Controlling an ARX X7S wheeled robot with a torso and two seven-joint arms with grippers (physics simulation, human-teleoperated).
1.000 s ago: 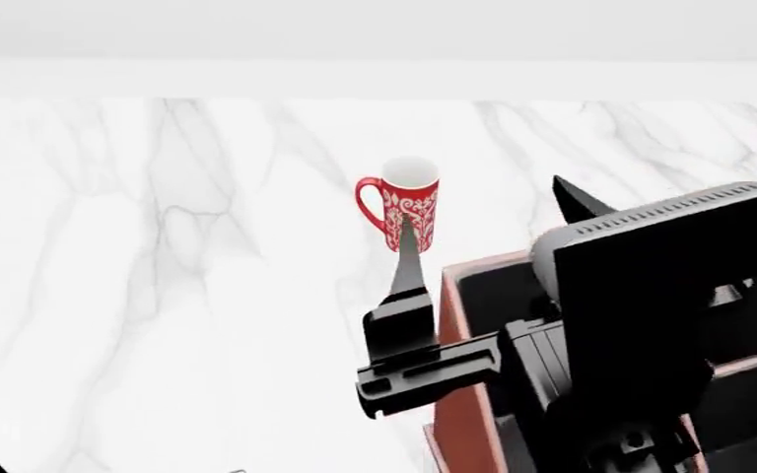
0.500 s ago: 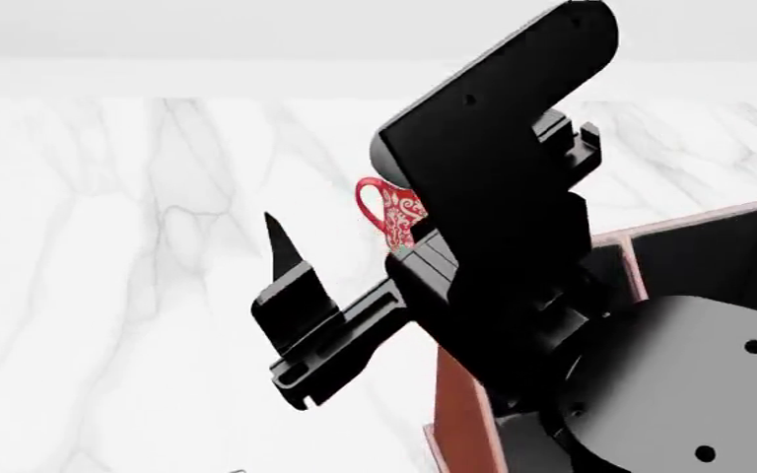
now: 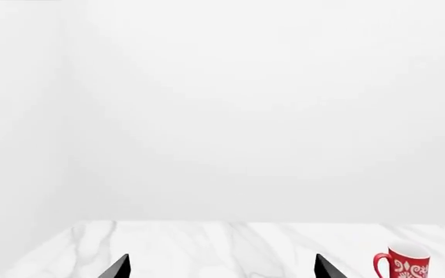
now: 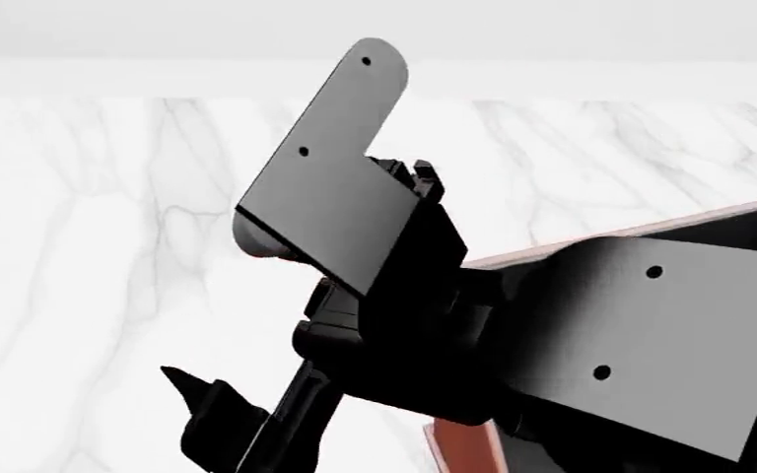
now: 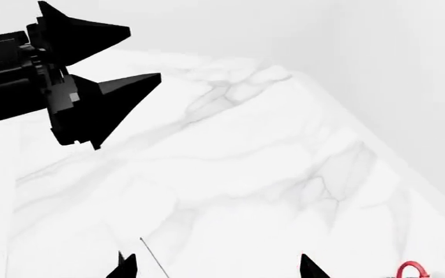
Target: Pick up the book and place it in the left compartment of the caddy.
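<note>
While the right gripper and left gripper both stand spread and empty over the white marble counter, the black book is barely visible, its edge showing at the bottom of the right wrist view, with the arm blocking the reddish-brown leather-like caddy.

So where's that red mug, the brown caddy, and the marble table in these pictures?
red mug [image 3: 405, 263]: left wrist view, on its patterned side below the white rim.
caddy [image 4: 464, 448]: head view, on its reddish-brown outer wall beneath the arm.
marble table [image 4: 103, 246]: head view, on a bare veined patch.
</note>
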